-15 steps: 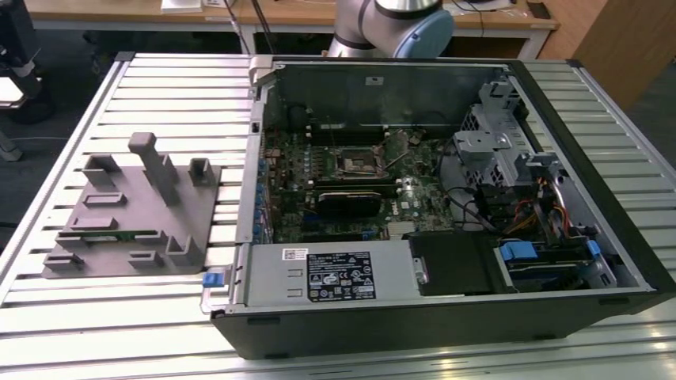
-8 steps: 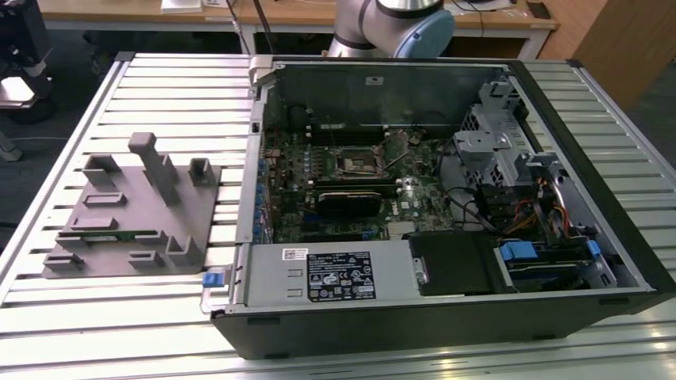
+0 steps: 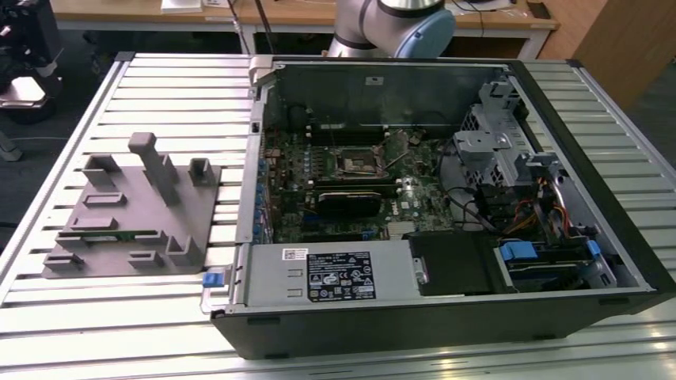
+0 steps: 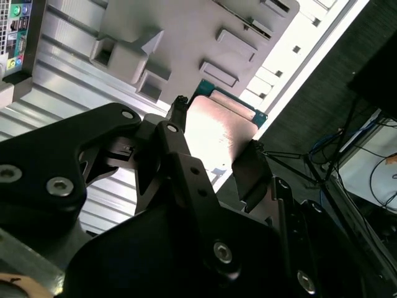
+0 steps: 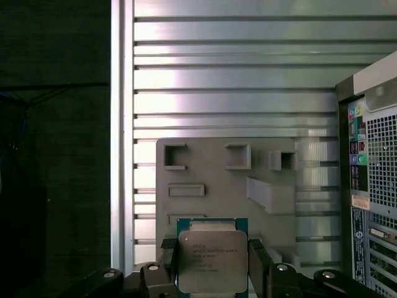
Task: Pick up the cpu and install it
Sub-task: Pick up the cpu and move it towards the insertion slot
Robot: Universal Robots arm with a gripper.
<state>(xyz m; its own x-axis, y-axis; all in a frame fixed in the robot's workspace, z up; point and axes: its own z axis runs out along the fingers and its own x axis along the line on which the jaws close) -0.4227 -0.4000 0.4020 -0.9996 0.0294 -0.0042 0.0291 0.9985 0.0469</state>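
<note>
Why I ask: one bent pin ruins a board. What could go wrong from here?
1. The end effector grips the cpu by two opposite edges only, so it might slip or tilt in transit.
2. The socket sits deep inside the open computer case, near cables, so the end effector could strike something.
3. A slightly rotated cpu might land askew on the socket.

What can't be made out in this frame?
Exterior view: grey-and-blue robot arm cut off by top edge.
Exterior view: black square motherboard socket too small to judge.
First wrist view: square silver-topped cpu loses its lower edge to the frame; black pincer covers its sides.
</note>
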